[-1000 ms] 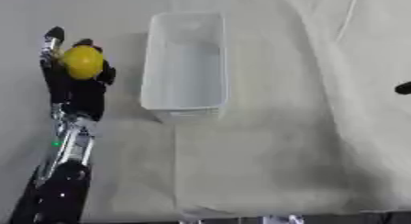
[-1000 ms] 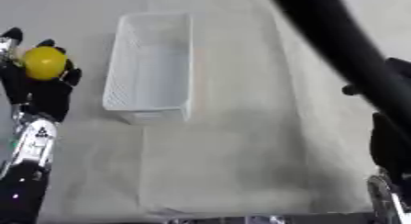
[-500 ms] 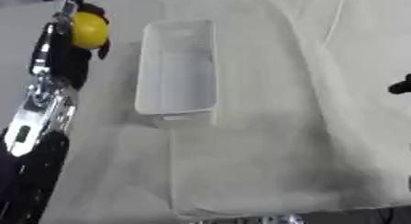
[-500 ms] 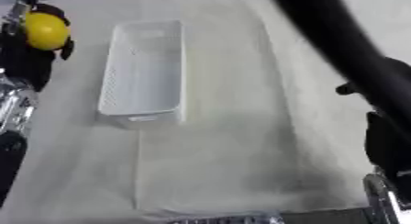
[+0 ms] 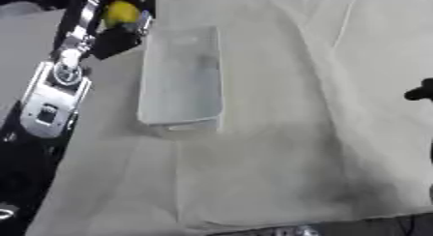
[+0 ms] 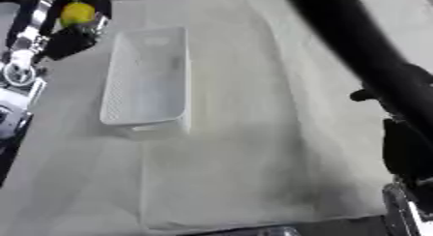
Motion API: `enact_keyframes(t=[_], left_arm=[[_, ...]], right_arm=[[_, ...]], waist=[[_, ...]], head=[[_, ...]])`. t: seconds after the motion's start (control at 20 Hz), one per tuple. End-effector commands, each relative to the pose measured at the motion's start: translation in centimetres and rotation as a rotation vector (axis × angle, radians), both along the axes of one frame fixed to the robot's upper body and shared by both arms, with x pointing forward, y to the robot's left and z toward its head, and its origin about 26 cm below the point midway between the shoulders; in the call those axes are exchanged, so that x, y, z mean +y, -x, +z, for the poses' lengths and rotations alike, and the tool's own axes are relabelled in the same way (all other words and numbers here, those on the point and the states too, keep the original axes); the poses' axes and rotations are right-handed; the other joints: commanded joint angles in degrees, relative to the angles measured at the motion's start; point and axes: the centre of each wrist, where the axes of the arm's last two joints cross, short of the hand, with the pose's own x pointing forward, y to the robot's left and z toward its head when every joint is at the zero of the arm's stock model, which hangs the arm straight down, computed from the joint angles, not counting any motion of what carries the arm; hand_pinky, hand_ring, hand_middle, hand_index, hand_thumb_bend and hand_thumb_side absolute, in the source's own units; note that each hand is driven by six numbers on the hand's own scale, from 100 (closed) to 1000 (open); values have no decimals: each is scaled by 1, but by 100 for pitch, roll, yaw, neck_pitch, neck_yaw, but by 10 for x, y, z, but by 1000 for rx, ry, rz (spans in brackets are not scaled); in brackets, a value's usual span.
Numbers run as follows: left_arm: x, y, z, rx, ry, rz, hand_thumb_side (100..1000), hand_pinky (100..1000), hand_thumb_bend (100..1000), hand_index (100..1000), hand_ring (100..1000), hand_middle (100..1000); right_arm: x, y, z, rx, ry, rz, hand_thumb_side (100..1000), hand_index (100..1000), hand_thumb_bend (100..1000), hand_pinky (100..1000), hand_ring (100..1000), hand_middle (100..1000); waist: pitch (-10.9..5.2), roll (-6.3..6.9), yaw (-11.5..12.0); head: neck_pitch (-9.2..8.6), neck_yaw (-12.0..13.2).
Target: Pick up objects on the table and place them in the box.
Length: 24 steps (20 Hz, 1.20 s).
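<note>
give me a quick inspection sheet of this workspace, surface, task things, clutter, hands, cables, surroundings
surface: table under a creased pale cloth
job's things: white box lying lengthwise, nothing seen inside; yellow round object held up beside the box's far left corner, not yet over it
clutter: nothing seen on the cloth
hands: left hand curled round the yellow object; right hand at the right edge, whether open or closed not made out, with the dark right arm along the right side
cables: nothing seen
surroundings: dark strip past the cloth's near edge
</note>
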Motion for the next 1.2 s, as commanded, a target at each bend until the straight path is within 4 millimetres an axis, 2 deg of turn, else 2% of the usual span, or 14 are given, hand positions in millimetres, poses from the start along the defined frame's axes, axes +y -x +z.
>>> enact_keyframes(t=[0.05, 0.1, 0.2, 0.55, 0.65, 0.7, 0.75, 0.8, 0.85, 0.9, 0.95, 1.05, 1.1, 1.2], left_arm=[[-9, -5, 8, -62, -116, 19, 100, 100, 210, 134, 100, 100], [-12, -7, 7, -72, -150, 25, 100, 100, 334, 137, 100, 100], [-18, -10, 5, -91, -227, 30, 100, 100, 402, 138, 100, 100], [-24, -17, -7, -126, -329, 49, 100, 100, 344, 153, 100, 100], [-23, -18, -8, -140, -335, 63, 100, 100, 261, 170, 100, 100], [-23, -18, -8, -150, -337, 71, 100, 100, 291, 215, 100, 100], [-22, -18, -7, -164, -339, 80, 100, 100, 277, 198, 100, 100], [-22, -18, -8, -173, -342, 84, 100, 100, 247, 350, 216, 232], [-22, -18, -9, -177, -352, 82, 100, 100, 175, 455, 332, 344], [-22, -18, -10, -173, -362, 77, 100, 100, 100, 535, 398, 432], [-21, -19, -12, -163, -379, 75, 100, 131, 100, 595, 451, 490], [-20, -20, -14, -147, -407, 74, 121, 315, 100, 693, 574, 621], [-20, -20, -14, -137, -427, 76, 191, 386, 100, 733, 621, 682], [-19, -20, -14, -121, -474, 86, 415, 545, 100, 835, 743, 781]], right_arm=[[-1, 2, 4, -75, 62, 33, 898, 862, 206, 657, 760, 868], [-1, 2, 4, -75, 62, 34, 898, 862, 205, 657, 759, 868], [-1, 2, 4, -75, 63, 35, 898, 861, 206, 657, 759, 868], [-1, 2, 4, -76, 67, 37, 896, 862, 208, 657, 760, 869], [-1, 1, 4, -74, 70, 39, 895, 862, 209, 658, 761, 869], [-1, 1, 4, -73, 71, 40, 894, 862, 210, 658, 761, 869], [0, 1, 4, -72, 72, 40, 895, 862, 210, 658, 761, 869], [0, 1, 4, -72, 73, 41, 895, 862, 210, 658, 761, 869], [0, 1, 4, -72, 74, 42, 895, 862, 210, 658, 761, 869], [0, 1, 4, -72, 75, 43, 895, 862, 210, 658, 761, 869], [0, 1, 4, -72, 75, 44, 895, 862, 209, 658, 761, 869], [0, 1, 4, -73, 75, 45, 894, 862, 210, 658, 762, 869], [0, 1, 4, -72, 76, 45, 894, 862, 212, 659, 762, 869], [0, 1, 4, -71, 78, 46, 893, 864, 214, 658, 762, 869]], waist=[[-98, -31, -5], [-97, -30, -8], [-95, -27, -19], [-81, -17, -60], [-80, -9, -55], [-80, -5, -52], [-79, -2, -49], [-79, 0, -49], [-78, 1, -52], [-78, 1, -53], [-78, 1, -54], [-76, 0, -53], [-74, -2, -48], [-67, -7, -34]], head=[[-42, -54], [-42, -51], [-42, -39], [-42, -36], [-42, -49], [-42, -57], [-42, -65], [-42, -70], [-42, -74], [-42, -76], [-42, -75], [-42, -71], [-42, -69], [-42, -66]])
